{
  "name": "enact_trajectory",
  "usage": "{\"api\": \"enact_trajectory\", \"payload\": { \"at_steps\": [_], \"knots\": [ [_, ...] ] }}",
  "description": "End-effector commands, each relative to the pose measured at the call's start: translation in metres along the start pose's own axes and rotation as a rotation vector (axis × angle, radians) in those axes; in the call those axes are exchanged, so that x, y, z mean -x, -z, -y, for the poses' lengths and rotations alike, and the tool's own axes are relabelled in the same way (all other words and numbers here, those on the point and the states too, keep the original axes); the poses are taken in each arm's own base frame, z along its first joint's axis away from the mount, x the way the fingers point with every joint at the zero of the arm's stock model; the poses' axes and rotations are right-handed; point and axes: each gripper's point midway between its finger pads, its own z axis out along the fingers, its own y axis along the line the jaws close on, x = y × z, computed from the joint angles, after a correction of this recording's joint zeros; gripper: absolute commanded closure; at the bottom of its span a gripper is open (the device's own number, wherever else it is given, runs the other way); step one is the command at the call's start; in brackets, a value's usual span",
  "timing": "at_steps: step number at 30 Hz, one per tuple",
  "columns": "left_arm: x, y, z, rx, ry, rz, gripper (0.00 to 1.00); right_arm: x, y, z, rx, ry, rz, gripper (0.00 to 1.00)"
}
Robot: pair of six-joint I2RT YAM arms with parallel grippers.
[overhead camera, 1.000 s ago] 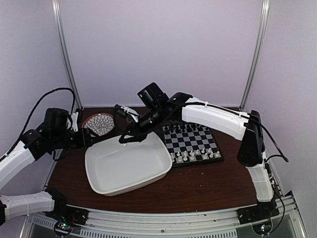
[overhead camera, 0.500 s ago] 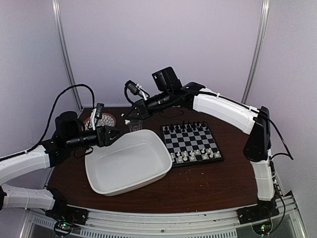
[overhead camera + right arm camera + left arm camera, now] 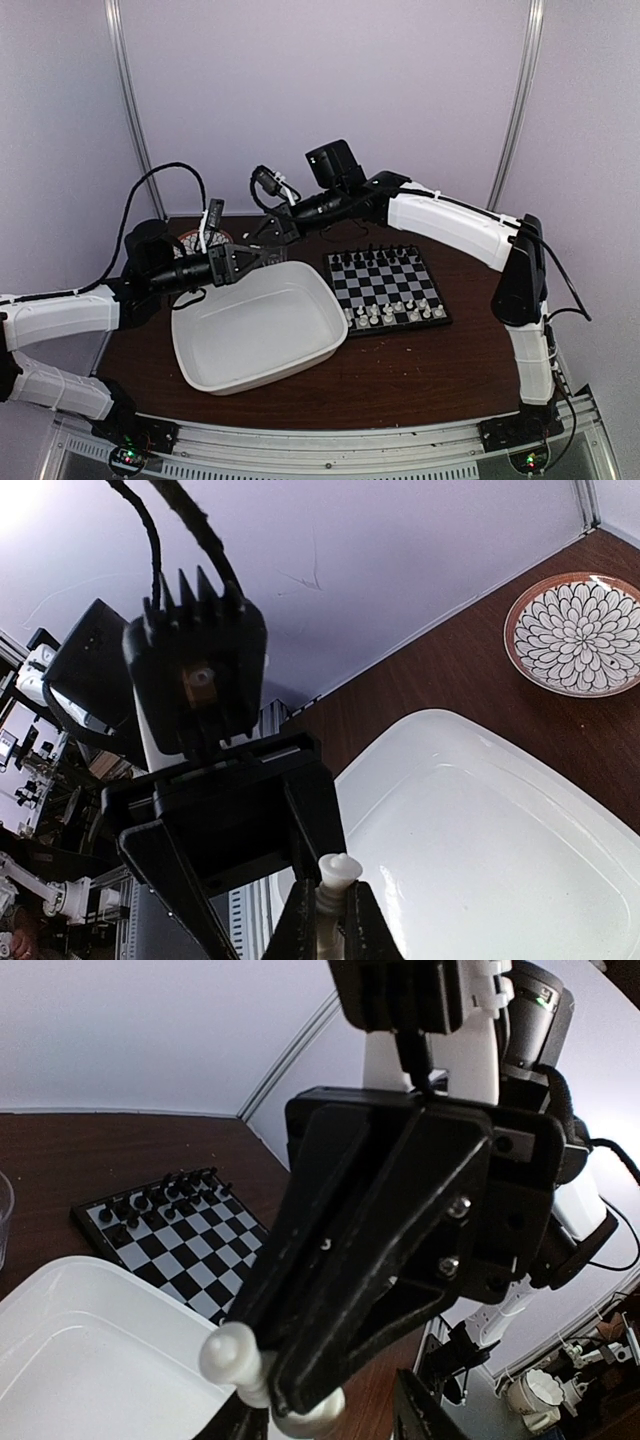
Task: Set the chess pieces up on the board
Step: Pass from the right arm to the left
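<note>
1. The surface [image 3: 420,370] carries everything. Both arms reach over its far left part, so the two sets of jaws meet in the air there.
2. The white tray [image 3: 185,345] sits below the jaws, its far rim just under them.
3. The board [image 3: 388,288] lies well off to the right-arm side of the jaws. White chess pieces [image 3: 395,313] stand on its near rows and black chessmen [image 3: 375,258] along the far edge.
4. The right gripper [image 3: 330,927] has its jaws pressed tight on one white chessman [image 3: 339,872], whose head pokes out past the tips. I'd guess it is offered for a hand-over, to get a better hold.
5. The left gripper [image 3: 262,256] noses right up to that piece. Its jaws are still open and closing, and do not grip it yet.
</note>
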Motion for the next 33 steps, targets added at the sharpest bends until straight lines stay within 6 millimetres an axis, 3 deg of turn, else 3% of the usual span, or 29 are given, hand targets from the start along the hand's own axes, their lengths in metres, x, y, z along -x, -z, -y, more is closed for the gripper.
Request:
{"api": "enact_trajectory", "payload": {
  "at_steps": [1,8,18,24,33],
  "knots": [
    [0.033,0.000,0.026,-0.079,-0.056,0.101,0.61,0.014,0.011,-0.021,0.040,0.027,0.037,0.99],
    [0.032,0.000,0.019,-0.048,-0.046,0.103,0.78,0.014,0.010,-0.023,0.055,0.017,0.039,0.99],
    [0.031,-0.001,0.013,-0.015,-0.051,0.093,0.87,0.010,0.008,-0.021,0.067,-0.004,0.035,0.96],
    [0.021,-0.003,0.004,0.043,-0.095,0.015,1.00,0.011,0.012,-0.022,0.068,0.004,0.037,0.83],
    [-0.004,-0.006,-0.008,0.094,-0.182,-0.165,1.00,0.018,0.039,-0.009,0.029,0.018,0.058,0.53]
  ]
}}
